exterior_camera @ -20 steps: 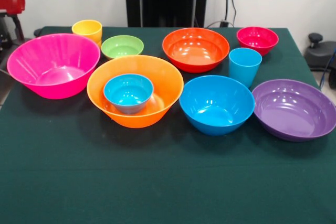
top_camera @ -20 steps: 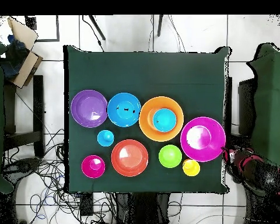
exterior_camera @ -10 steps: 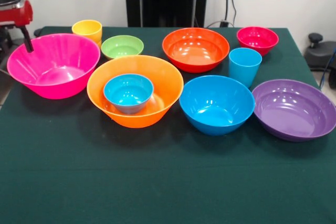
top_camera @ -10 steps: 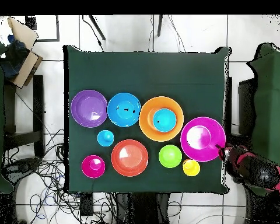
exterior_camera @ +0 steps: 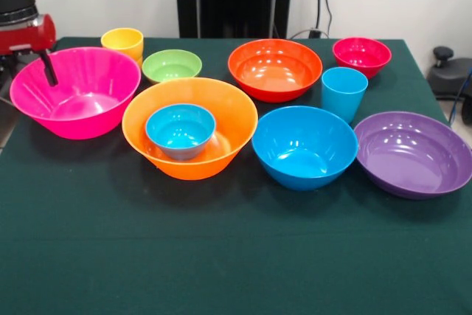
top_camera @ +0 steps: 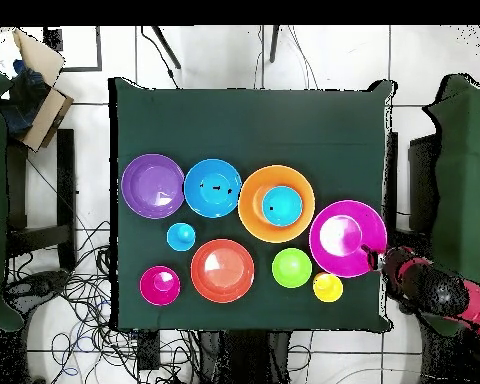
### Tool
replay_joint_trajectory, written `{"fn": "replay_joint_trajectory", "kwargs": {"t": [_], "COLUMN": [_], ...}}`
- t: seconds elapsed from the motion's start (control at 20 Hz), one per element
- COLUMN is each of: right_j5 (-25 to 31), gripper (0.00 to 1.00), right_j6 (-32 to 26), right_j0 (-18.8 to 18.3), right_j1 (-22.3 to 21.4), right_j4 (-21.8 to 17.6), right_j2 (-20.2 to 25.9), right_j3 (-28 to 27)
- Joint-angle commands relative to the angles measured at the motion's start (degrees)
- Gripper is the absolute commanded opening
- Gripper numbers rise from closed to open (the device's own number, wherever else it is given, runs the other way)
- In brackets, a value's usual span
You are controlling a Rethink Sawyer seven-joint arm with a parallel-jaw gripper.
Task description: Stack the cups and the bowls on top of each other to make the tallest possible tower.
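One small teal bowl (exterior_camera: 180,130) sat nested in the orange bowl (exterior_camera: 189,127) mid-desk, the tower barely begun. My gripper (exterior_camera: 50,71) hung over the pink bowl's (exterior_camera: 74,91) rim; its fingers were wide apart. Next, I judged, came a firm rim grasp.

Table with dark green cloth (exterior_camera: 221,256), large pink bowl (exterior_camera: 74,90), yellow cup (exterior_camera: 122,40), small green bowl (exterior_camera: 171,65), large orange bowl (exterior_camera: 221,108) holding a small teal bowl (exterior_camera: 180,128), red-orange bowl (exterior_camera: 274,68), magenta bowl (exterior_camera: 361,54), light blue cup (exterior_camera: 343,92), blue bowl (exterior_camera: 304,145), purple bowl (exterior_camera: 411,153).
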Motion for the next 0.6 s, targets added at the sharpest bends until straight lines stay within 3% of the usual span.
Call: {"fn": "replay_joint_trajectory", "kwargs": {"t": [0.05,0.35,0.4,0.6], "right_j5": [-1.4,-1.0,-0.9,0.0], "gripper": [1.00,1.00,0.00,0.00], "right_j6": [-12.3,-12.5,-12.3,-12.4], "right_j0": [3.6,3.6,3.5,3.7], "right_j1": [4.0,5.3,5.4,4.9], "right_j4": [-5.8,-6.0,-6.1,-6.0], "right_j2": [0.5,0.8,0.9,0.8], "right_j3": [-6.1,-7.0,-7.0,-6.8]}}
